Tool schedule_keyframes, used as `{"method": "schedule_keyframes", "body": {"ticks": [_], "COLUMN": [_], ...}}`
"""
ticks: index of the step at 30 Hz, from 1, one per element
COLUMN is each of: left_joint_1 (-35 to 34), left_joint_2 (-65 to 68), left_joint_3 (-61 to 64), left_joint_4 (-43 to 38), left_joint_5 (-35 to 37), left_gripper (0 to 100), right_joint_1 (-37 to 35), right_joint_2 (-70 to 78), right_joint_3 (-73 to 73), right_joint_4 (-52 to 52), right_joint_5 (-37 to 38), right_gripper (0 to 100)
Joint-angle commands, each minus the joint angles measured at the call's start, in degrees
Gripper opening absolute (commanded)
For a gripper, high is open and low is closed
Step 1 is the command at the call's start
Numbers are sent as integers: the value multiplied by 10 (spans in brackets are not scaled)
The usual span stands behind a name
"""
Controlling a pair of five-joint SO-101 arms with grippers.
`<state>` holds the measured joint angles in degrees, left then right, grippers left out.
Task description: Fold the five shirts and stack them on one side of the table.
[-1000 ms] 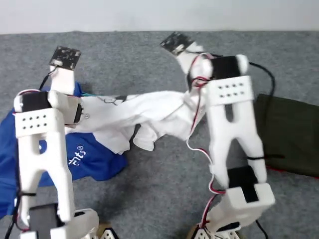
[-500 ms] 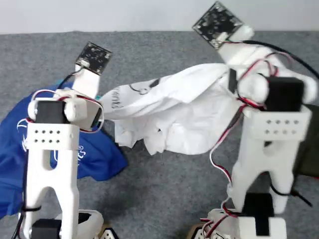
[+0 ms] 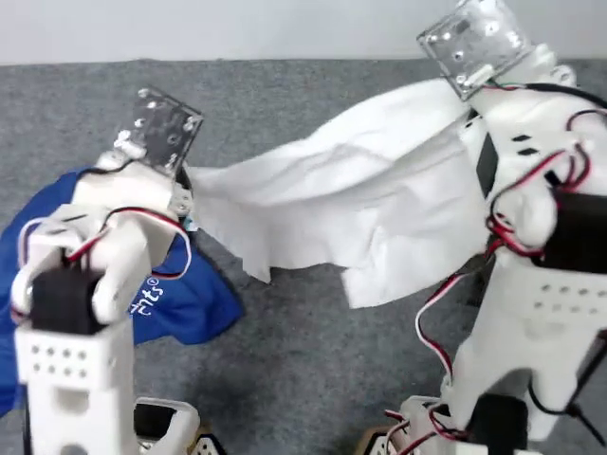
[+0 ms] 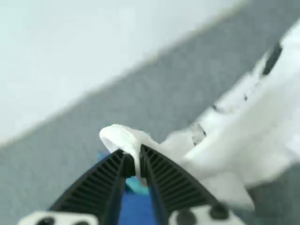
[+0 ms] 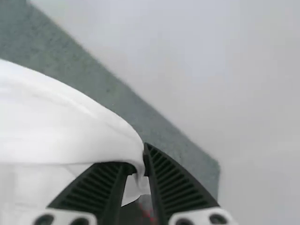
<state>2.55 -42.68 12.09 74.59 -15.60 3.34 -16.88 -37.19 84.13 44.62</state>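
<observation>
White shirt (image 3: 360, 209) is up off the table (image 3: 313, 379), stretched between both arms, its long axis rising from the left arm towards the right one. Left pincer (image 4: 133, 168) is pinching one bunched end, and right pincer (image 5: 138, 176) is clamped on the other edge. The cloth is soft and creased, its lower hem sagging in folds. A crumpled blue shirt (image 3: 180, 303) lies on the grey, felt-like surface under the left arm.

The table (image 3: 313, 379) has a grey, fuzzy top, like a carpet. At its far edge a plain wall (image 3: 237, 28) starts. The wall is pale, almost white. The light is soft and even.
</observation>
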Motion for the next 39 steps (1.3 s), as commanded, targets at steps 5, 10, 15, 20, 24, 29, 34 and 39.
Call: {"method": "schedule_keyframes", "body": {"ticks": [5, 10, 15, 20, 24, 29, 34, 39], "left_joint_1": [6, 6, 6, 7, 8, 8, 9, 61], "left_joint_2": [-62, -62, -62, -60, -60, -60, -61, -62], "left_joint_3": [-36, -69, -100, -100, -77, 14, 135, 248], "left_joint_4": [-132, -152, -152, -98, -17, 56, 62, 73], "left_joint_5": [-7, -58, -80, -82, -79, -79, -79, -78], "left_gripper": [14, 14, 14, 14, 14, 14, 14, 15], "right_joint_1": [10, 27, 38, 44, 40, 40, 38, 11], "right_joint_2": [-62, -82, -102, -102, -86, -58, -43, -44], "right_joint_3": [-29, -27, -27, -25, 2, 71, 178, 276], "right_joint_4": [-76, -71, -70, -28, 45, 91, 88, 88], "right_joint_5": [5, 23, 25, 25, 25, 22, 21, 21], "right_gripper": [10, 10, 10, 10, 10, 10, 10, 10]}}
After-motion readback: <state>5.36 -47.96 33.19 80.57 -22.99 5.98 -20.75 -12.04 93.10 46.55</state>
